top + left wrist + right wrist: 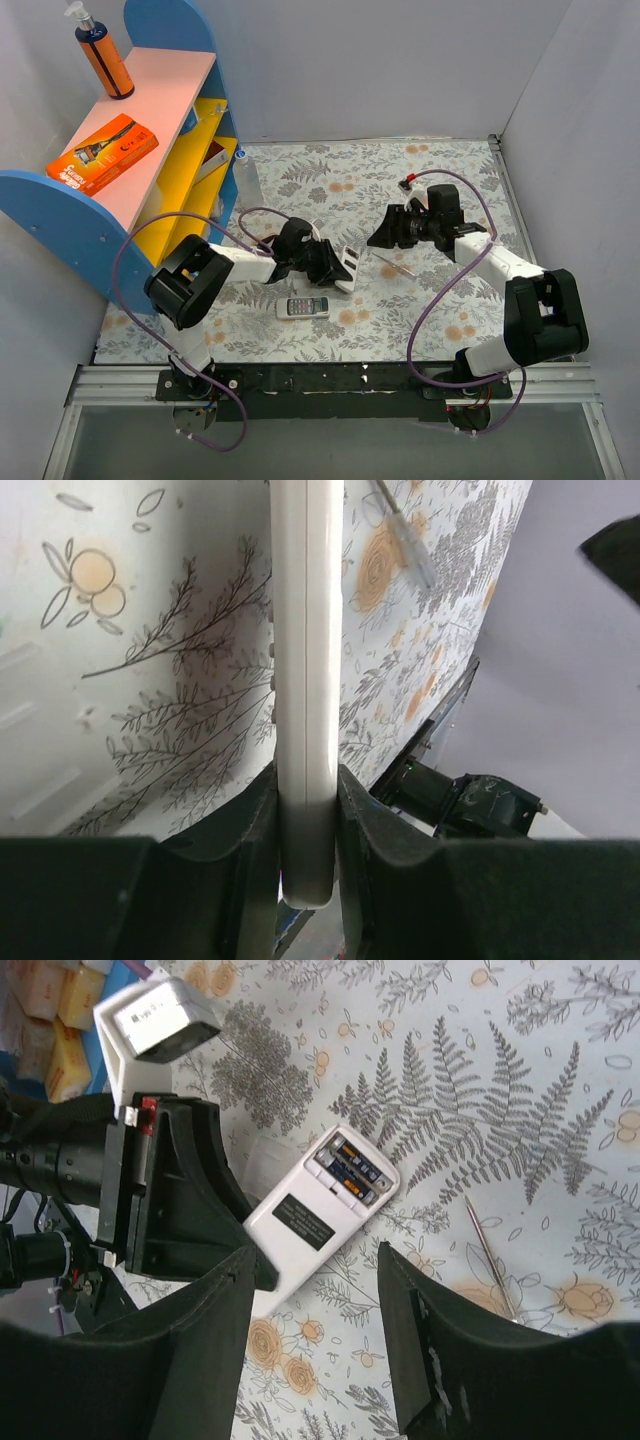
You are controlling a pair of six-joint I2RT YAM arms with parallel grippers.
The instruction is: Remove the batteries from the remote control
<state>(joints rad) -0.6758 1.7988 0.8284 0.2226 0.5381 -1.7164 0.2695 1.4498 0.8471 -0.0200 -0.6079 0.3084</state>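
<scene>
Left gripper (306,830) first: its fingers (250,825) are pinched tight on one end of the white remote (320,1210). There's a pad on each broad face, and the wrist view shows the body edge-on, running straight out from the jaws above the table (560,1080).

Over to the right gripper (318,1260): fingers (225,1360) spread wide, nothing between them. It hovers just short of the remote, the open gap framing it.

And there's the prize. The cover is off, the bay at the free end is exposed, and the batteries (355,1167) sit inside, two dark bluish cells side by side, both in place by the look of it.

I'd call this the extraction step, barely begun: compartment open, no cell out yet. The next move asks the right arm to close in on that bay and get a fingertip under a cell's end to pry it up while the left braces the body. Wide jaws on cells that slim look awkward. The thin metal rod (490,1260) lying just beside might make a better lever.

On direction, the remote's long axis runs from the left jaws out toward the right arm, bay end leading. Its back face is turned toward the right wrist camera. The cells appear to lie crosswise to that axis, though they're too small to be sure.

A second handset (303,307) lies flat nearer the bases.
</scene>
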